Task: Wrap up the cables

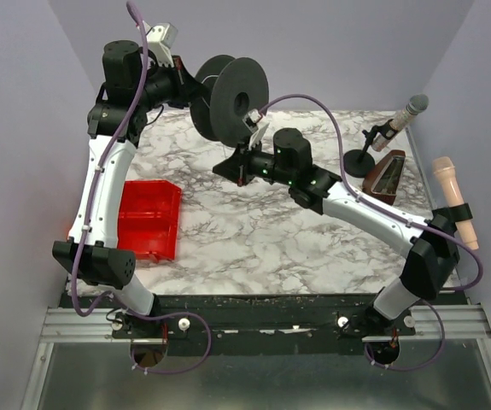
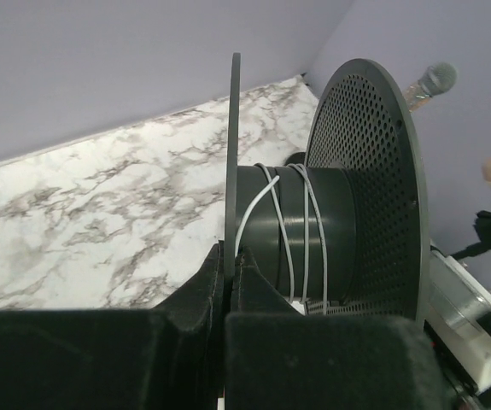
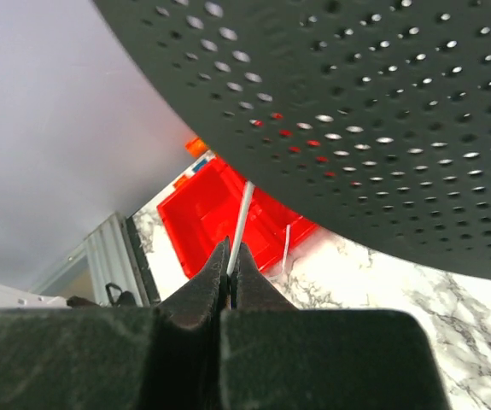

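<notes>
Black foam on my left hand point(image 2: 228, 272), and it's clamped on the spool point(image 1: 235, 94). The two pads point(image 2: 198, 295) nip the edge of the solid flange point(image 2: 232, 145), with nothing between them but that thin disc. The spool's up off the worktop point(image 1: 254, 248), axis roughly level. Just past my pads comes the dark hub point(image 2: 313, 226), and there's the cable point(image 2: 285, 231): a few pale loops round the hub, loosely spaced, one strand slanting across toward the solid flange. On the hub's other end, the perforated flange point(image 2: 366, 162).

Over to my right hand point(image 3: 230, 266), sitting below the spool, right under that perforated flange. It's closed down to a sliver, and pinched in it is the white cable, running straight up from the tips toward the spool. Where it meets the hub I can't see from here.

Further out from the spool: a red bin point(image 1: 148, 218) on the worktop, below and left of the spool in the overhead view. To the spool's right, a microphone on a stand point(image 1: 399, 120), a wooden metronome point(image 1: 388, 177) just nearer than it, and a beige microphone point(image 1: 455, 195) further right again.
</notes>
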You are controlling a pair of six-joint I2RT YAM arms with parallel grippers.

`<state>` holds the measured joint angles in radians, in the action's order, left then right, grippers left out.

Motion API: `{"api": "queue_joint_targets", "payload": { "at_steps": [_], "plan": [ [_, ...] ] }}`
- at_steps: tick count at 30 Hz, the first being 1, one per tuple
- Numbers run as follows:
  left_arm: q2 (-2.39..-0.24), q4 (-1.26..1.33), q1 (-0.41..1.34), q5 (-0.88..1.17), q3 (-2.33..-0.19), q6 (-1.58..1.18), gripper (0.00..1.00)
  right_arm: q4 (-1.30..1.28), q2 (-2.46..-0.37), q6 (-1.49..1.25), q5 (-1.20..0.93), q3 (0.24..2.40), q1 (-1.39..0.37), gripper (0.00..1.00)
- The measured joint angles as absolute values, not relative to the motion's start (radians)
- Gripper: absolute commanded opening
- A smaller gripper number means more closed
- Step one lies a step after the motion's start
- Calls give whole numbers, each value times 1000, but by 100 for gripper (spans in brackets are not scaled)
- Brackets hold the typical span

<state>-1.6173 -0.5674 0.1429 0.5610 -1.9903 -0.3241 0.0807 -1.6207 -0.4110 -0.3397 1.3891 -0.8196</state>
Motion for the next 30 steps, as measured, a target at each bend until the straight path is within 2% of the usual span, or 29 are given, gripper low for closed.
{"api": "queue_joint_targets", "payload": {
  "at_steps": [15,20,23,24,30],
  "plan": [
    [-1616,-510,101,828,-2021,-487,0,580,-1437,-410,-208,983,-763,9],
    [-1611,-429,102,832,-2011,-524,0,605,-1432,-409,-208,912,-720,9],
    [-1601,-397,107,865,-1991,-549,0,611,-1411,-390,-202,873,-687,3],
    [-1597,-400,109,877,-1987,-542,0,614,-1393,-379,-194,855,-672,1],
    [-1544,-429,110,931,-1892,-456,0,618,-1240,-202,-145,765,-631,1]
  ]
}}
